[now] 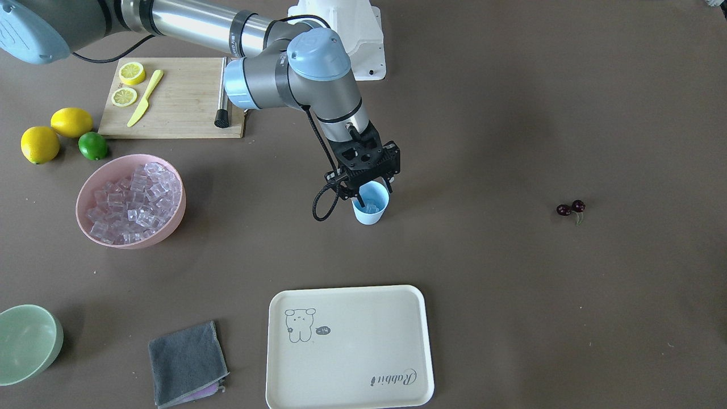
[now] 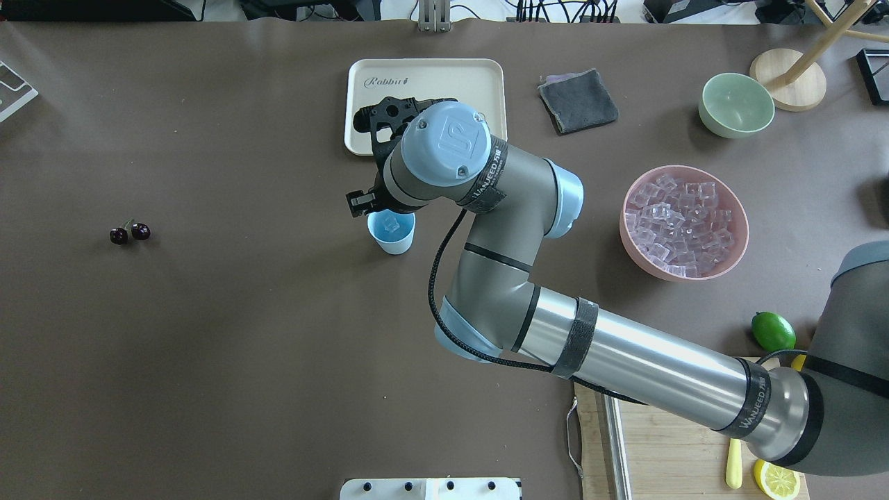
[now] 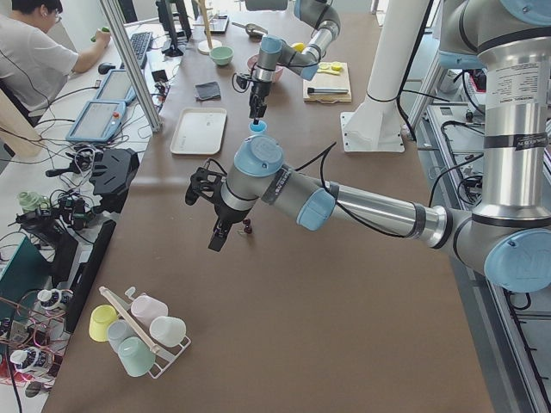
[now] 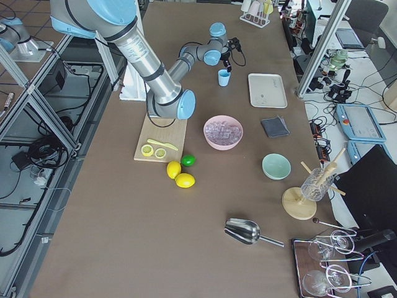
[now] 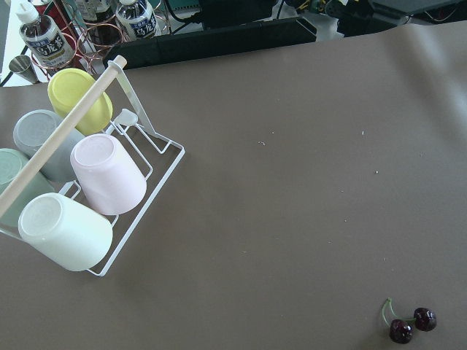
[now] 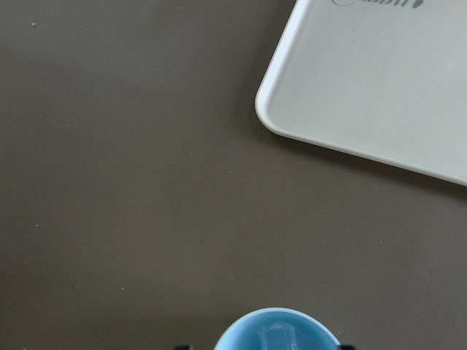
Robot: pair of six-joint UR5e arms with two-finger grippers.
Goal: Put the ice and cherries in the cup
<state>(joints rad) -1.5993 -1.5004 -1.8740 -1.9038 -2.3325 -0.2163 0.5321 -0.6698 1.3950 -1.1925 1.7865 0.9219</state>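
Note:
The light-blue cup (image 1: pixel 370 211) stands mid-table with one clear ice cube (image 2: pixel 391 222) inside. My right gripper (image 1: pixel 375 194) hangs straight over the cup's mouth, open and empty, with its fingertips at either side of the rim. The rest of the ice (image 1: pixel 136 201) fills the pink bowl (image 1: pixel 83 196). The two dark cherries (image 1: pixel 571 208) lie on the bare table, and they also show in the left wrist view (image 5: pixel 410 324). My left gripper (image 3: pixel 215 239) hovers near the cherries; it shows only in the exterior left view, so I cannot tell whether it is open or shut.
A cream tray (image 1: pixel 352 346) lies beyond the cup, with a grey cloth (image 1: pixel 187 363) and a pale green bowl (image 1: pixel 25 341) beside it. A cutting board (image 1: pixel 182 96) with lemon slices, two lemons and a lime (image 1: pixel 92 145) sit near the pink bowl. A rack of cups (image 5: pixel 87 197) stands by the left gripper.

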